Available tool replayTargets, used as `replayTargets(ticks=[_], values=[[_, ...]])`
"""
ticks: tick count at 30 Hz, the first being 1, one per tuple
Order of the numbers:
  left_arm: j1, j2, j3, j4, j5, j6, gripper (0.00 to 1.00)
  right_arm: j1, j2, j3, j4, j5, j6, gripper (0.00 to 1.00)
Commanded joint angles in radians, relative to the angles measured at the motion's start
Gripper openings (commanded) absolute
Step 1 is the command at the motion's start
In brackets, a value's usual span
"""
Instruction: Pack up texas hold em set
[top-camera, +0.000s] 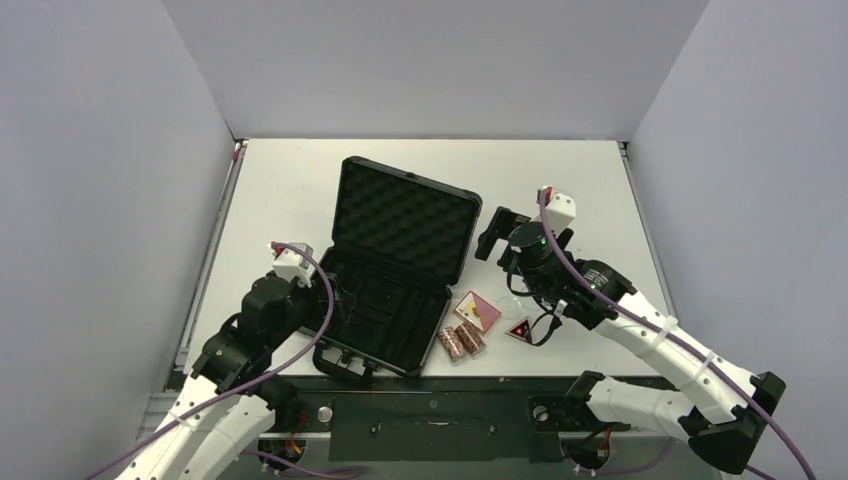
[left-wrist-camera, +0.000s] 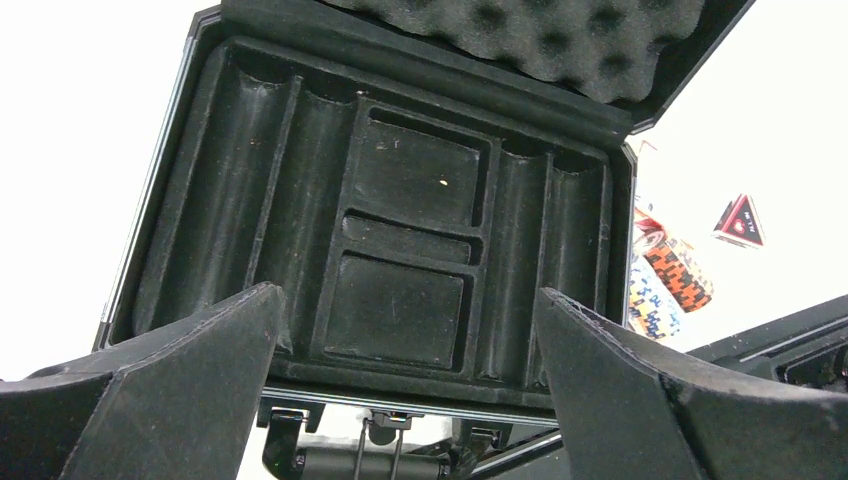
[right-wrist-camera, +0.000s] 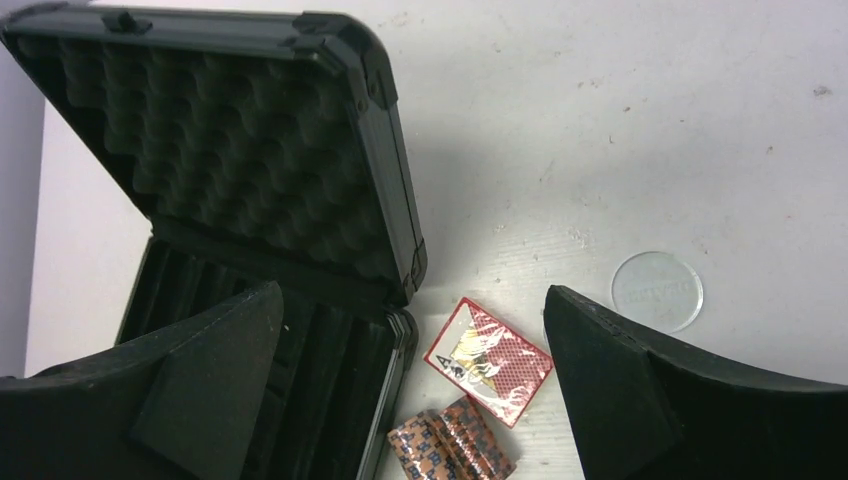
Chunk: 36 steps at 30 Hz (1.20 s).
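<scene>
By the worktop's near edge lie two chip rolls (top-camera: 461, 341), then the triangle (top-camera: 520, 329) and card box (top-camera: 477, 311), all just right of the open case (top-camera: 405, 220). The left gripper (left-wrist-camera: 408, 295), fingers spread, faces the case's tray. The right gripper (right-wrist-camera: 412, 292), also spread, hovers farther back, near what seems to be a clear disc (right-wrist-camera: 657, 290).

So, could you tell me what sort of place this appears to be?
Likely a lab robot workcell: a white table walled by plain grey panels, a left arm and right arm bolted at its near edge, and one open poker case laid out.

The left arm (top-camera: 245, 335) and right arm (top-camera: 640, 325) reach forward, both jaws spread wide.
</scene>
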Motion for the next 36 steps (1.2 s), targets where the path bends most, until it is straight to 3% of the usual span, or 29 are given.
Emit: replayTargets(ticks=[1,9,21,28,36], values=[[-0.004,0.012,0.022,0.002,-0.054,-0.027,0.96,0.068,0.027,0.016,-0.062,0.085,0.006,1.00],[-0.004,0.018,0.028,-0.009,-0.083,-0.038,0.96,0.104,0.033,0.000,-0.138,0.061,0.000,1.00],[-0.001,0.025,0.035,-0.017,-0.113,-0.045,0.96,0.106,0.068,-0.081,-0.240,-0.117,0.035,0.96],[-0.001,0.024,0.035,-0.018,-0.116,-0.047,0.96,0.105,0.129,-0.136,-0.185,-0.240,0.031,0.95],[-0.001,0.019,0.036,-0.023,-0.129,-0.051,0.96,0.105,0.235,-0.073,-0.201,-0.262,0.002,0.95]])
